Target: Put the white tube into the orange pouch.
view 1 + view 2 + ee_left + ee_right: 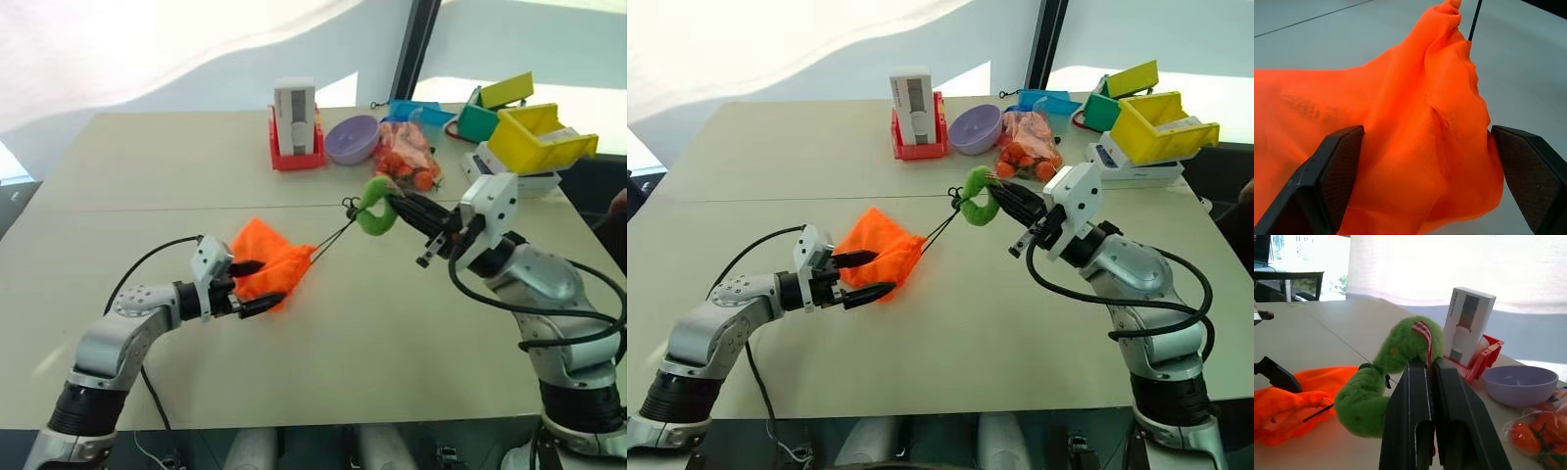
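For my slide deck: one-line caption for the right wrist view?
Right hand shut on the fuzzy green worm-like toy, its black cord running to the orange pouch.

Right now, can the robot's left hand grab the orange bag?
Probably yes. The left gripper is open, with its fingers on either side of the orange bag, and the fabric sits between them. It looks like it only needs to close. The right gripper is pinching the fuzzy green toy.

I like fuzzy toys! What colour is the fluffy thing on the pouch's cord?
Green fuzzy toy, with a little red-and-white ribbon; clearest in the right wrist view.
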`<state>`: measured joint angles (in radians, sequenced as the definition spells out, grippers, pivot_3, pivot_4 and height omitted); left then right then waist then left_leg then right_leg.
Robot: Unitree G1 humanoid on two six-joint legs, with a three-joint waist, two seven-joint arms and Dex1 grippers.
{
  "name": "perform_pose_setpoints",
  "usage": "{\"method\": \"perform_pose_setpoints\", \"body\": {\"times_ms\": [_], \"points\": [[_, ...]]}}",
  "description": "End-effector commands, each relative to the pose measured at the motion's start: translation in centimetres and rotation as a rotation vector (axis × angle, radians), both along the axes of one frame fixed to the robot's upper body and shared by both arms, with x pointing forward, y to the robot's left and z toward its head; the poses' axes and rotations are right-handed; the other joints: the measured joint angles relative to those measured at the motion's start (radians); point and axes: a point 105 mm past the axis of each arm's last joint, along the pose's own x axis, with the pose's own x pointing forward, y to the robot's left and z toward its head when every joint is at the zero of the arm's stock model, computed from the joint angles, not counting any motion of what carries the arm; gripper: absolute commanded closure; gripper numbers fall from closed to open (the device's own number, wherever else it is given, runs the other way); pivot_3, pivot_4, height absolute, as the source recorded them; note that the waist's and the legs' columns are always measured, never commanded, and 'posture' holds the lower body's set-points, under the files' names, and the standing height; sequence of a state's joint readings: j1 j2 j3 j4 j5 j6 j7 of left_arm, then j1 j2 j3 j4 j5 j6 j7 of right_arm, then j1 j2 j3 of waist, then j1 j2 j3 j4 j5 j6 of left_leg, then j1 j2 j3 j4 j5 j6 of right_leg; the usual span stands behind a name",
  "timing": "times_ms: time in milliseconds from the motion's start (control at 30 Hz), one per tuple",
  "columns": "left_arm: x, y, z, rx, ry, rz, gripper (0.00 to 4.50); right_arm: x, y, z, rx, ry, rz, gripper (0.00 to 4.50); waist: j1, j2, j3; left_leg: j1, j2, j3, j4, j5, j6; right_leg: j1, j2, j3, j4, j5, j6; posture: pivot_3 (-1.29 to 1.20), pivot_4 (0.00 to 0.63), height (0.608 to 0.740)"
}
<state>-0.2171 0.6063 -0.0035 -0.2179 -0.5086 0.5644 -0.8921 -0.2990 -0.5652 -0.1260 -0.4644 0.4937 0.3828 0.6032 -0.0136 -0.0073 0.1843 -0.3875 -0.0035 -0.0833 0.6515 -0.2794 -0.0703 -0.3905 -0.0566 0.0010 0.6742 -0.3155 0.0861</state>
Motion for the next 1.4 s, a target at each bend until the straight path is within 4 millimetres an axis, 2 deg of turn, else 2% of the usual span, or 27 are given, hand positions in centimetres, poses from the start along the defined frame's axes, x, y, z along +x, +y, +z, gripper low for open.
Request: {"method": "perform_pose_setpoints", "body": {"times_ms": [33, 133, 167, 267, 333, 533, 700, 900, 1167, 1400], "points": [[-0.2, -0.1, -0.1, 0.006, -0.001, -0.007, 0.05, -0.5, 0.0, 1.0, 0.015, -0.063, -0.001, 4.50, 0.000, 0.000, 0.000, 0.000, 0.000, 0.000, 0.000, 0.000, 0.000, 0.000, 0.000, 0.000, 0.000, 0.000, 0.000, 0.00, 0.150, 0.740], [-0.1, -0.1, -0.1, 0.004, -0.004, -0.005, 0.05, -0.5, -0.3, 1.0, -0.026, -0.100, -0.025, 4.50, 0.000, 0.000, 0.000, 0.000, 0.000, 0.000, 0.000, 0.000, 0.000, 0.000, 0.000, 0.000, 0.000, 0.000, 0.000, 0.00, 0.150, 0.740], [-0.1, -0.1, 0.0, 0.003, -0.004, -0.004, 0.05, -0.2, -0.5, 0.9, -0.095, -0.150, -0.065, 4.50, 0.000, 0.000, 0.000, 0.000, 0.000, 0.000, 0.000, 0.000, 0.000, 0.000, 0.000, 0.000, 0.000, 0.000, 0.000, 0.00, 0.150, 0.740], [0.0, -0.1, 0.0, -0.002, -0.005, -0.003, 0.05, 0.7, -1.2, -0.2, -0.481, -0.422, -0.207, 4.50, 0.000, 0.000, 0.000, 0.000, -0.001, 0.001, 0.000, 0.000, 0.000, 0.000, 0.000, 0.000, 0.000, 0.000, 0.000, 0.00, 0.150, 0.740], [0.0, -0.2, 0.1, -0.004, -0.006, -0.003, 0.05, 0.6, -1.5, -0.3, -0.588, -0.578, -0.243, 4.50, 0.000, 0.000, 0.000, 0.000, -0.002, 0.003, 0.000, 0.000, 0.000, 0.000, 0.000, 0.000, 0.000, 0.000, 0.000, 0.00, 0.150, 0.740], [0.1, -0.3, 0.1, -0.009, -0.007, 0.000, 0.05, -0.2, -0.3, -0.8, -0.636, -0.741, -0.206, 4.50, -0.004, 0.000, 0.000, 0.001, -0.001, 0.004, 0.000, 0.000, 0.000, -0.001, 0.000, 0.001, 0.002, 0.000, 0.000, 0.00, 0.150, 0.740], [0.1, -0.4, 0.1, -0.017, -0.007, 0.002, 0.05, -0.5, 0.3, -0.5, -0.633, -0.817, -0.213, 4.50, -0.002, 0.000, 0.000, 0.002, -0.001, 0.004, 0.001, 0.001, -0.001, 0.000, 0.000, 0.001, 0.003, 0.000, 0.000, 0.00, 0.150, 0.740], [0.2, -0.5, 0.5, -0.048, -0.009, 0.013, 0.05, -1.7, 1.7, 0.2, -0.690, -1.010, -0.176, 4.50, -0.002, 0.000, 0.000, 0.003, -0.001, 0.004, 0.001, 0.001, 0.000, 0.000, 0.000, 0.003, 0.005, 0.000, 0.000, 0.00, 0.150, 0.740], [0.3, -0.5, 0.9, -0.059, -0.012, 0.011, 0.05, -2.4, 3.4, -1.5, -0.683, -1.017, -0.079, 4.50, -0.003, 0.000, 0.000, 0.008, -0.001, 0.006, 0.000, 0.001, 0.000, 0.002, 0.000, 0.008, 0.008, 0.000, 0.000, 0.00, 0.150, 0.740], [0.6, -0.9, 2.5, -0.063, -0.064, -0.020, 0.05, -2.6, 4.5, -2.1, -0.653, -1.014, -0.022, 4.50, -0.003, 0.000, 0.000, 0.012, -0.001, 0.008, 0.000, 0.001, 0.000, 0.004, 0.001, 0.011, 0.009, 0.000, 0.000, 0.00, 0.150, 0.740]]}}
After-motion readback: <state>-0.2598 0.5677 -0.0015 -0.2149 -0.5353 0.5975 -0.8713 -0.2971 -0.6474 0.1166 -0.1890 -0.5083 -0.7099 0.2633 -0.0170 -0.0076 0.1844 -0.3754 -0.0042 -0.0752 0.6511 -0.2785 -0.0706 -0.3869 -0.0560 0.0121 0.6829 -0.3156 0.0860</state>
